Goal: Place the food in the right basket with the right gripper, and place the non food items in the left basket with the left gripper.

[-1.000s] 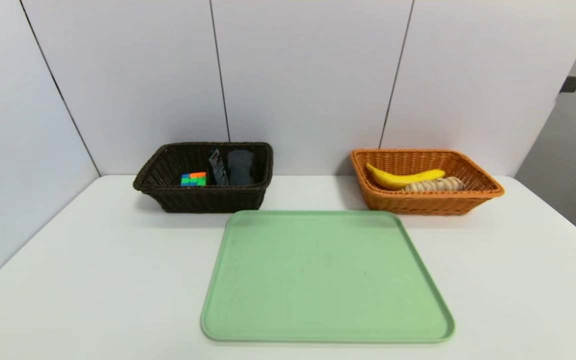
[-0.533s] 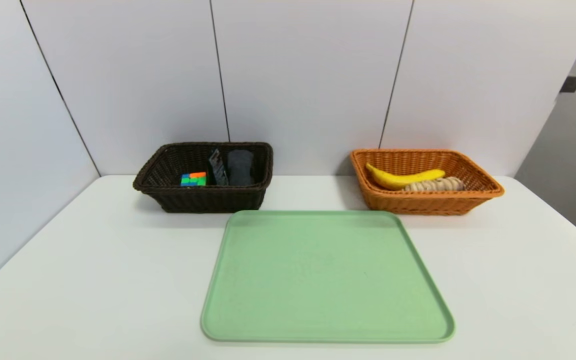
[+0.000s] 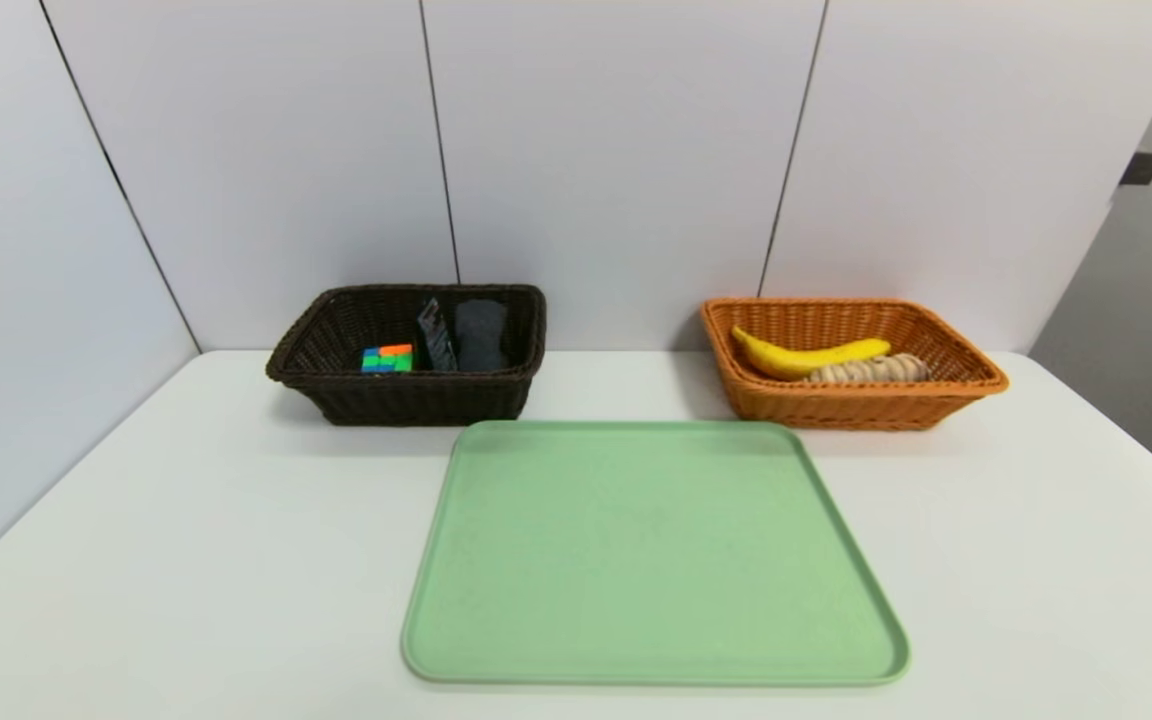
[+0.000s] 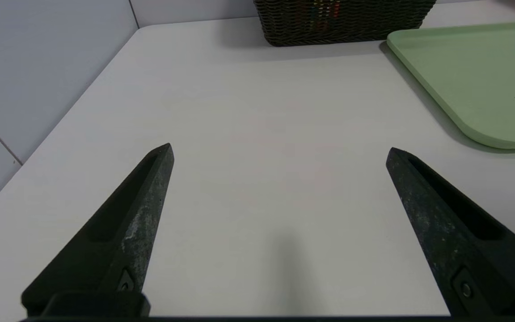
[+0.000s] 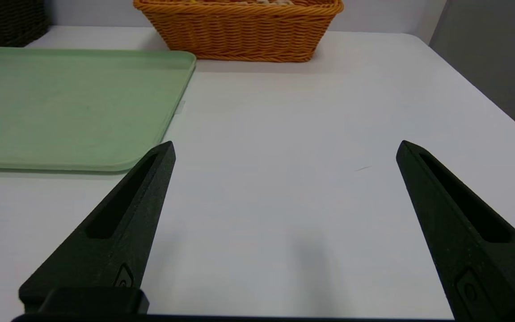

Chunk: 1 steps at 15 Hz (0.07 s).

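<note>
Both arms sit low over the white table (image 3: 186,560) near its front edge, out of the head camera's sight. The left gripper (image 4: 280,152) hangs over bare tabletop toward the front left corner, its two black fingers (image 4: 145,210) spread wide with nothing between them. The right gripper (image 5: 284,150) hangs over bare tabletop toward the front right corner, its fingers (image 5: 137,210) likewise spread wide and empty.

A green tray (image 3: 651,550) lies flat in the middle of the table, nothing on it. The left gripper is just off the tray's left front corner, the right gripper just off its right front corner.

At the back edge, against the wall, stand two wicker baskets well apart. The dark basket (image 3: 406,395), back left, holds a colourful cube (image 3: 387,358) at its front, a dark flat packet (image 3: 435,335) leaning upright beside it, and a grey pad (image 3: 481,335) next to that. The orange basket (image 3: 851,405), back right, holds a banana (image 3: 808,357) lying lengthwise and a pale ridged bread roll (image 3: 868,370) just in front of it, the two touching. The tray's back edge comes near the front walls of both baskets without touching them.
</note>
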Available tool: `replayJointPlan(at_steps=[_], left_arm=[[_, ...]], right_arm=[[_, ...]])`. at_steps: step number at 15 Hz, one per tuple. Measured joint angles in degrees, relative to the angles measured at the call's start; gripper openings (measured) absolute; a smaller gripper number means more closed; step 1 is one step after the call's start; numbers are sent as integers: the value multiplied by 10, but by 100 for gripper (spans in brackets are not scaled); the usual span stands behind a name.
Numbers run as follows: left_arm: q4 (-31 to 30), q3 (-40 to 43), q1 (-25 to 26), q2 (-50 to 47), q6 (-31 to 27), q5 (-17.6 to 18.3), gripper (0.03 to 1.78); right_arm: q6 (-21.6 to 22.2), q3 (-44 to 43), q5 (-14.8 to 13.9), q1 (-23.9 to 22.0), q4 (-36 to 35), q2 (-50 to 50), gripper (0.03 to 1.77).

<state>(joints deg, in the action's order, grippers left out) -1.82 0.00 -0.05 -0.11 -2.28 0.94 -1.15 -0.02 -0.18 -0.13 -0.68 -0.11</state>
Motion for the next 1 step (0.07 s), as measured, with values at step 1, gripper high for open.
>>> replayJointPlan(at_steps=[1], left_arm=[[0, 0, 0, 0, 1, 0, 169]], right_arm=[[5, 0, 0, 0, 0, 0, 171]])
